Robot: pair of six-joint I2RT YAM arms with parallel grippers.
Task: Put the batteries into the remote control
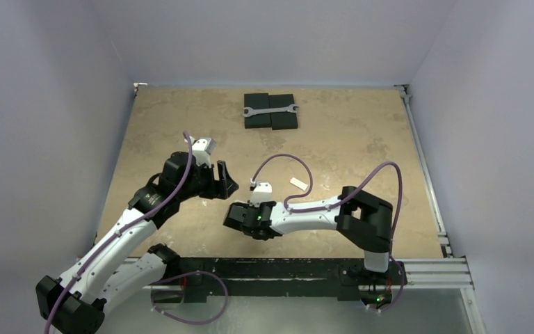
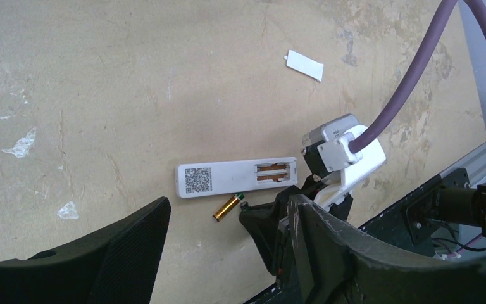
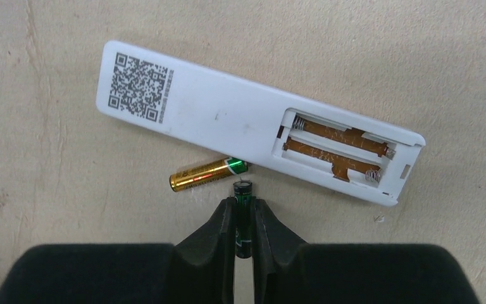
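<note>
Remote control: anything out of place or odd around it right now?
Nothing damaged. The remote control lies face down, its battery bay open and empty; the cover sits apart on the table. The gold battery lies loose at the remote's long edge, and the right tool pinches the dark green battery.

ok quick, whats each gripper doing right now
Left gripper: open, holding nothing.
Right gripper: closed on the dark green battery.
</note>
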